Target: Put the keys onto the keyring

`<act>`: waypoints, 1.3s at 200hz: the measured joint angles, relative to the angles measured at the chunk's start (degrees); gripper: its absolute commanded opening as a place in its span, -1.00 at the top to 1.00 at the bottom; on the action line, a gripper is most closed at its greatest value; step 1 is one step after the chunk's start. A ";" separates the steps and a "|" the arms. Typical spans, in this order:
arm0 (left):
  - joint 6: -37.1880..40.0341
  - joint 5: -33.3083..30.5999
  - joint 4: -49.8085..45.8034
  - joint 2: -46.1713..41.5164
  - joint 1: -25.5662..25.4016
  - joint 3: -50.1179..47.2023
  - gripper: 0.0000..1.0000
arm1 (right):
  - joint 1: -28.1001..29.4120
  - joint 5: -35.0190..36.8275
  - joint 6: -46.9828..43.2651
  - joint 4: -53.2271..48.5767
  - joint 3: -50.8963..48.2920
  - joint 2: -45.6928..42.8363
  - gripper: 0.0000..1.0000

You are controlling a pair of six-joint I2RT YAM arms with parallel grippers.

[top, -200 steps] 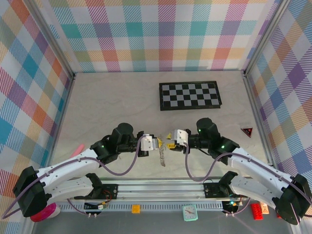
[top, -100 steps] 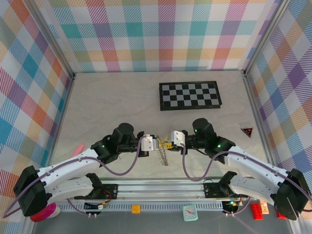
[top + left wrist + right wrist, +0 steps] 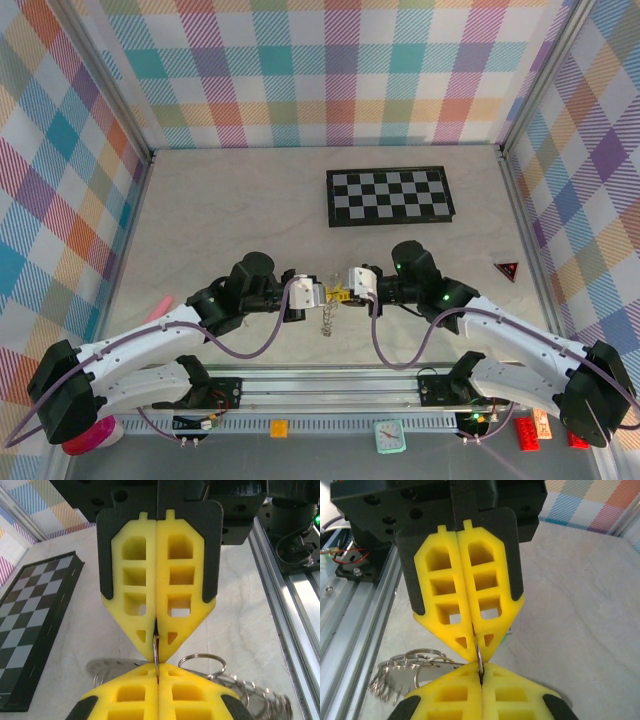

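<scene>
As both arms lean in from the near edge of the counter (image 3: 230,210), the left arm (image 3: 150,340) and the right arm (image 3: 520,335) sweep up from the outer corners. Their wrists are turned toward each other, so the two claws meet tip to tip at centre front. Left claw (image 3: 322,293): yellow fingers pressed flat together, with a thin metal loop of the keyring (image 3: 327,320) caught at the very tip. Right claw (image 3: 347,292): likewise closed, nipping the same loop from the opposite side. Both wrist views agree, showing the wire edge-on in each seam. The rest of the keyring hangs below the tips as a cluster of silver loops; whether it touches the counter I cannot tell. Checkerboard (image 3: 390,195) lies well beyond, toward the back wall.
</scene>
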 measured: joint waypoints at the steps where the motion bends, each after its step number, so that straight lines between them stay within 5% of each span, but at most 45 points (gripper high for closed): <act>1: -0.04 0.00 0.00 0.00 0.00 0.00 1.00 | 0.00 0.00 0.04 -0.04 0.00 0.00 1.00; 82: -1.31 0.02 0.09 0.02 0.00 0.00 0.72 | 0.24 -0.15 0.22 -0.83 0.39 0.02 1.00; 113: -1.33 0.00 0.07 0.02 0.00 0.00 0.76 | 0.31 -0.15 0.46 -0.87 0.39 0.15 1.00; 140: -1.46 0.00 -0.04 0.02 0.00 0.00 1.00 | 0.33 -0.09 0.46 -1.01 0.70 0.48 1.00; 154: -1.90 -0.02 -0.20 0.07 0.00 0.00 1.00 | 0.33 -0.02 0.50 -1.07 0.70 0.50 0.61; 180: -2.10 -0.42 -0.17 0.28 -0.17 0.02 1.00 | 0.46 2.01 0.37 -0.50 0.31 -0.59 0.24; 221: -5.62 -5.86 -0.17 0.28 -0.33 0.07 1.00 | 1.07 9.51 2.93 -0.72 -2.19 -10.21 0.00; 260: -11.17 -10.82 -2.12 0.11 -0.33 0.70 1.00 | 1.07 14.08 15.47 0.57 -4.83 -15.32 0.06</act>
